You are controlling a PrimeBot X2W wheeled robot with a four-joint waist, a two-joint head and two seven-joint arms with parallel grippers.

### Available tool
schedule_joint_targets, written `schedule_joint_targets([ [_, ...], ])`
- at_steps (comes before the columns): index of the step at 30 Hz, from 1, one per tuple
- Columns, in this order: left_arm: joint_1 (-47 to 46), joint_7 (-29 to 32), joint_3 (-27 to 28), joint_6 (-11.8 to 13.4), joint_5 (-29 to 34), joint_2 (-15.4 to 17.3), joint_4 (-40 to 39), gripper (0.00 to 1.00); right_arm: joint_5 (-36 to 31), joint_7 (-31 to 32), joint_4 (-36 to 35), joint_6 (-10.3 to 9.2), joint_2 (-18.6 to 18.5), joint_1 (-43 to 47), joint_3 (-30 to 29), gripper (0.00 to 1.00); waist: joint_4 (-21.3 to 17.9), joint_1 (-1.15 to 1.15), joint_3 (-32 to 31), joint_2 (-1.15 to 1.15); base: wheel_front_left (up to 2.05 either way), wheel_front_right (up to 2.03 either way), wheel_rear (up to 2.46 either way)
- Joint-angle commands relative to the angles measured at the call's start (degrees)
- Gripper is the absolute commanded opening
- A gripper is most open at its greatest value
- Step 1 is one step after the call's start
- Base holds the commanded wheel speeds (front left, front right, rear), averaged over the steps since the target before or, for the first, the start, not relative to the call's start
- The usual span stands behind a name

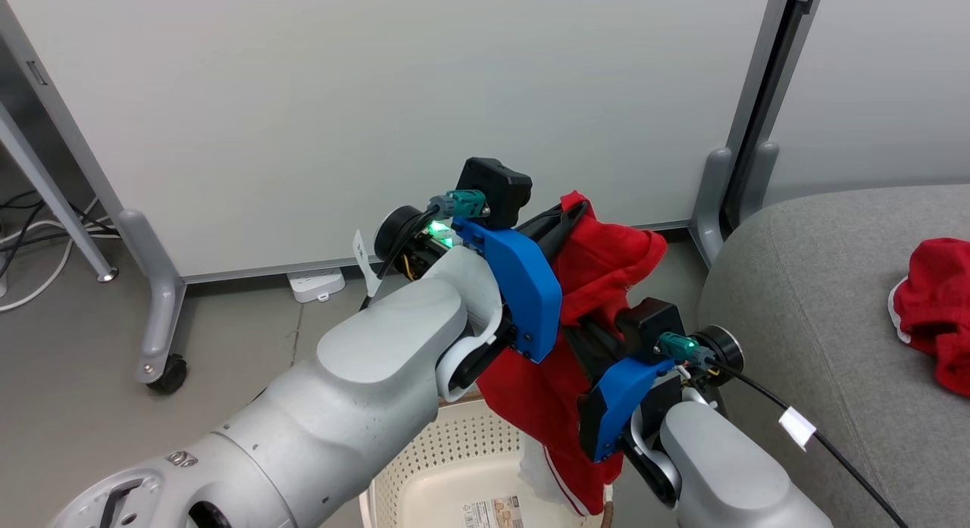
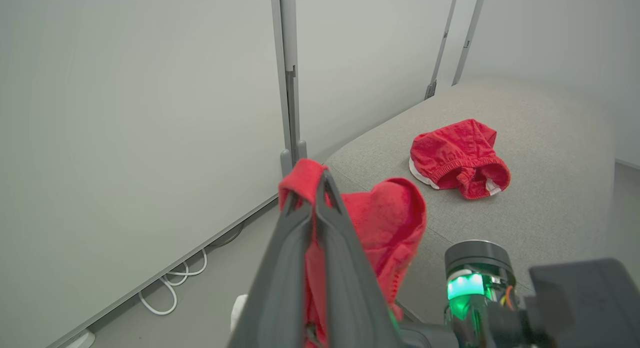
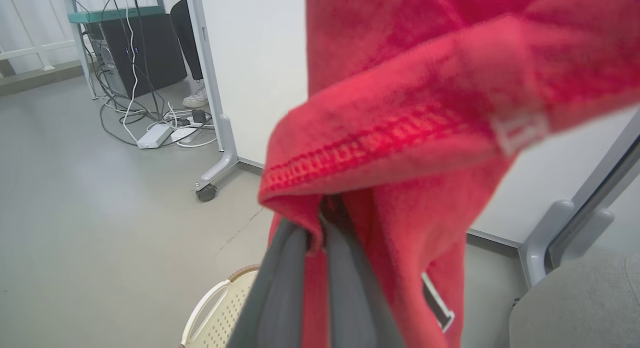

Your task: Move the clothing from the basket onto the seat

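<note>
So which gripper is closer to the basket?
Right. The right gripper pinches the red garment lower down, over the basket. The left gripper pinches its top edge, higher up and farther away.

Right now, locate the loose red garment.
At the head view's far right, the loose red garment lies crumpled on the grey seat, right of the basket.

The hanging garment (image 1: 606,263) is pinched at its top by the left claw (image 1: 567,214) and lower down by the right claw (image 1: 599,346), above the basket's (image 1: 447,452) right edge. The seat (image 1: 803,301) stands right of the basket. The second garment (image 1: 936,308) lies on the seat, away from its left edge.
</note>
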Motion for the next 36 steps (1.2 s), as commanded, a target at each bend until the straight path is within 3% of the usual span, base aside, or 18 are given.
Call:
schedule_joint_targets([
  [1, -0.43, -0.46, -0.07, -0.14, -0.24, 0.08, 0.21, 0.00, 0.18, -0.46, 0.33, -0.02, -0.06, -0.89, 0.17, 0.00, -0.11, 0.00, 0.01, 0.00, 0.00, 0.00, 0.00],
  [22, -0.32, -0.61, -0.16, -0.20, -0.16, 0.08, 0.99, 0.00, 0.48, -1.39, 1.66, -0.02, -0.06, -1.46, 1.40, 0.00, -0.64, 0.00, -0.47, 0.00, 0.00, 0.00, 0.00],
  [23, -0.30, -0.87, -0.17, -0.03, -0.10, 0.08, 1.04, 0.44, 0.45, -1.45, 1.68, -0.02, -0.06, -1.48, 1.43, 0.00, -0.66, 0.00, -0.51, 0.00, 0.00, 0.00, 0.00],
  [24, -0.25, -1.08, -0.17, 0.05, -0.08, 0.08, 1.07, 1.00, 0.35, -1.52, 1.68, -0.02, -0.06, -1.51, 1.47, 0.00, -0.68, 0.00, -0.55, 0.00, 0.00, 0.00, 0.00],
  [36, 5.01, -10.02, 1.19, -1.44, 3.23, 0.88, 3.35, 1.00, -0.95, -2.50, 0.64, -0.02, -0.05, -0.87, -0.34, 0.00, -0.47, 0.00, -0.60, 0.00, 0.00, 0.00, 0.00],
])
